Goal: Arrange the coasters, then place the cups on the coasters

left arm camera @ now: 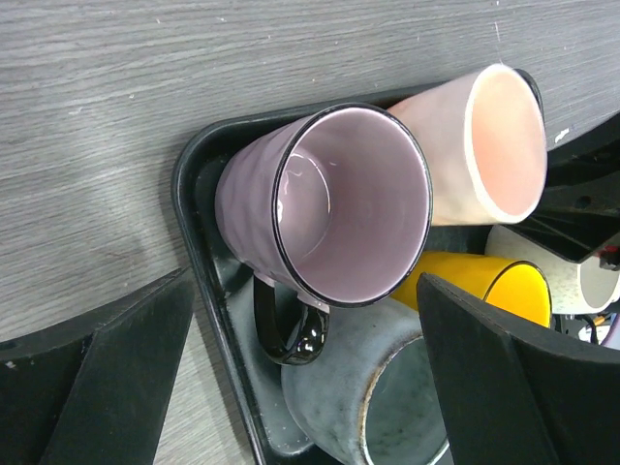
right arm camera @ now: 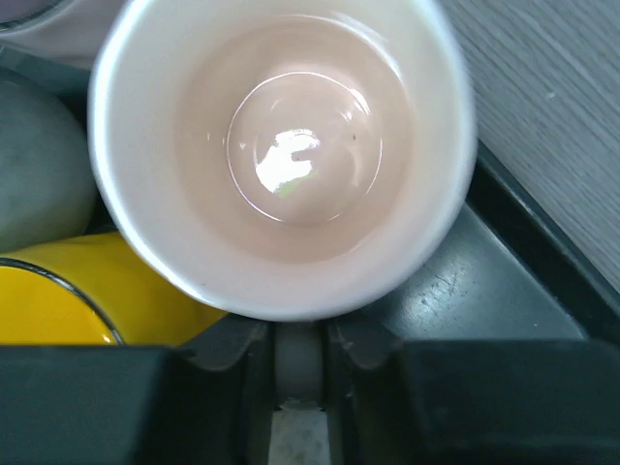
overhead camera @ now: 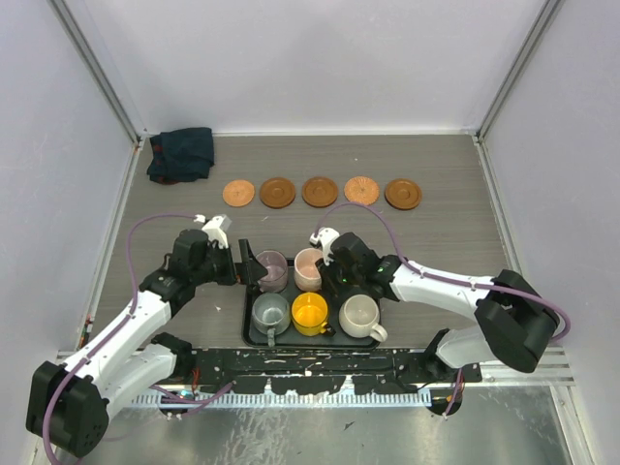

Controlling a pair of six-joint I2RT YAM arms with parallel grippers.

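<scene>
Five coasters [overhead camera: 320,191] are found laid in a single row across the far part of the counter [overhead camera: 446,252], set apart from one another and bare. All five cups are held in the black tray [overhead camera: 248,331] near the arm bases. The purple cup [overhead camera: 271,269] and the pink cup [overhead camera: 308,267] are in the far row, and the grey-green cup [overhead camera: 270,312], yellow cup [overhead camera: 310,313] and cream cup [overhead camera: 360,315] are in the near row. The left tool [overhead camera: 240,263] is seen released, its jaws spread wide, at the tray's left edge just beside the purple cup, which is not gripped. The right tool [overhead camera: 324,262] is set against the pink cup, its jaws drawn narrow on either side of the handle [right arm camera: 295,363]; whether the handle is clamped cannot be told. A dark cloth [overhead camera: 181,155] is noted in the far left corner
</scene>
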